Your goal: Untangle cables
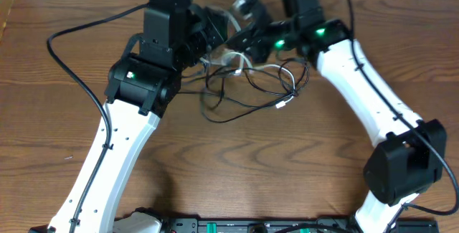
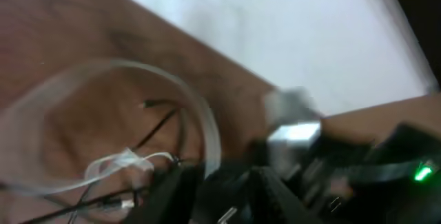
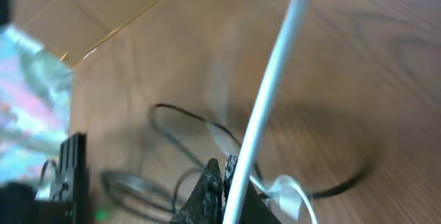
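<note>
Right wrist: pinches white cable (image 3: 264,93) in closed right gripper (image 3: 224,189) – can't tell left gripper's opening, blurred. Best pulling slowly, clear of black cables (image 3: 180,112).

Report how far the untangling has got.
Done: nothing that shows; the black cables lie looped over each other mid-table. In hand: the right pincer is shut on the white cable. Left: drawing it clear and separating the black ones.
</note>
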Robot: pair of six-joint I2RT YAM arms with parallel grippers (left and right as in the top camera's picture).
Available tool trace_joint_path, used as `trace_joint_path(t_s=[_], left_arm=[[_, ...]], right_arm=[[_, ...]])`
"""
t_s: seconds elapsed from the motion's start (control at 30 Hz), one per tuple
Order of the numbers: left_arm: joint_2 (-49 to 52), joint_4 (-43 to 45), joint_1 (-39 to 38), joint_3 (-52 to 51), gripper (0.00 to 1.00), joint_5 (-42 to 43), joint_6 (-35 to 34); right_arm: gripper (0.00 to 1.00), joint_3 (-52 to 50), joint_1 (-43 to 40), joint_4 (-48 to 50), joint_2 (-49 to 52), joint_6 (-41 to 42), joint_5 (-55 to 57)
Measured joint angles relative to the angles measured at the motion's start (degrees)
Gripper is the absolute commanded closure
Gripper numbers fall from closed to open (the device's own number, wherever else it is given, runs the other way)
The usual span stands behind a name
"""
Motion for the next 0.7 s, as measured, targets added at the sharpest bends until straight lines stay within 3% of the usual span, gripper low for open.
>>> trace_joint_path(t_s=[0.2,0.43,0.7], left_arm=[[0.0,-5.8,0.0,0.0,0.67,-4.1,0.2],[0.0,-6.3,0.0,0.0,0.67,-6.2,4.5],[0.6,-7.9,0.0,0.0,0.43,-5.1,12.9]], right_arm=[[0.99,0.0,-6.9,-4.0,-1.0,3.6,1.4],[0.99,0.0,-10.2,-9.2,-6.8,4.9,3.1],[0.99,0.0,-13.5,-6.3,-13.7,6.5,5.7]])
